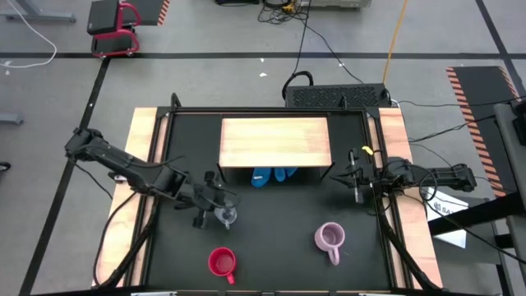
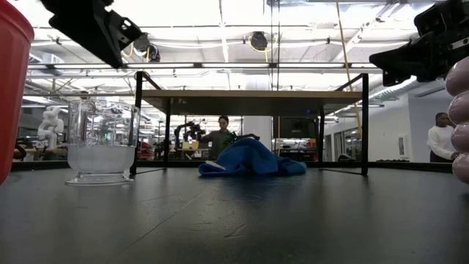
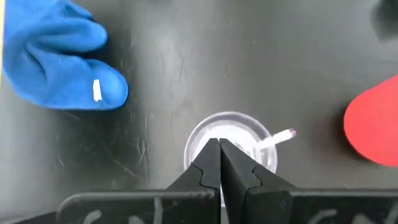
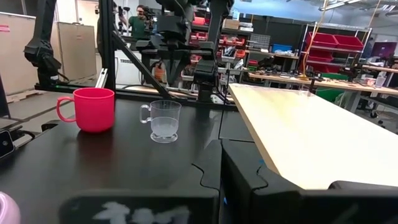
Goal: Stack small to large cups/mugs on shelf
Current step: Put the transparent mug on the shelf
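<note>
The small clear glass cup (image 1: 227, 216) stands upright on the black tabletop; it also shows in the low view (image 2: 102, 143) and the right wrist view (image 4: 164, 121). My left gripper (image 3: 219, 155) is shut and hovers above the cup's rim without touching it. The red mug (image 1: 222, 261) stands near the front edge. The lilac mug (image 1: 329, 238) stands at the front right. The wooden-topped shelf (image 1: 275, 141) stands at the back centre. My right gripper (image 1: 357, 182) is shut and empty beside the shelf's right end.
A blue cloth (image 1: 274, 175) lies under the shelf, also seen in the low view (image 2: 253, 158). Wooden boards (image 1: 141, 148) flank the tabletop on both sides. People stand in the room beyond the table (image 2: 220, 136).
</note>
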Available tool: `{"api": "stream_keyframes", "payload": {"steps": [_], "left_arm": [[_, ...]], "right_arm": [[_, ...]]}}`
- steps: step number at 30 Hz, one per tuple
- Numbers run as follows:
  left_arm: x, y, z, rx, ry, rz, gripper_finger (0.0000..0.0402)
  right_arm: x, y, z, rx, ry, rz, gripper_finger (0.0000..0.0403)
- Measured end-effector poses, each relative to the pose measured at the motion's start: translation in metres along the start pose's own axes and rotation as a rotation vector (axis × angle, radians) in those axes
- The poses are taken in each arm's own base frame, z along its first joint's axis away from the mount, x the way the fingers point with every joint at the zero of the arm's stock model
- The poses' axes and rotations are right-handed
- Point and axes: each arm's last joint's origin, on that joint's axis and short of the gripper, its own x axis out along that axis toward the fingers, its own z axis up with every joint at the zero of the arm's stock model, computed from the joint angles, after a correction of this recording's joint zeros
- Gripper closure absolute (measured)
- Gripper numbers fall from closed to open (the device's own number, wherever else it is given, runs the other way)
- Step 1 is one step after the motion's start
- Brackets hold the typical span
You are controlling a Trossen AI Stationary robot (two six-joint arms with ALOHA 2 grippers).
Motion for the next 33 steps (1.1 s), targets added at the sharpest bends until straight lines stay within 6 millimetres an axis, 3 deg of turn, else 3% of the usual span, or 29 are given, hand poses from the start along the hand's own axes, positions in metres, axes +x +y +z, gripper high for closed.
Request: {"api": "stream_keyframes", "payload": {"steps": [12,21,33], "left_arm": [[0.004,0.016,-0.001,-0.036,0.047,-0.057,0.0401],[0.025,0.017,-0.004,-0.039,0.139,-0.055,0.0401],[0.026,0.017,-0.003,-0.091,0.135,-0.052,0.0400]], "right_arm": [[0.000,0.000,0.000,0.002,0.004,0.001,0.0403],[0.000,0.000,-0.001,0.001,0.010,0.001,0.0403],[0.001,0.000,-0.002,0.003,0.020,0.002,0.0403]]}}
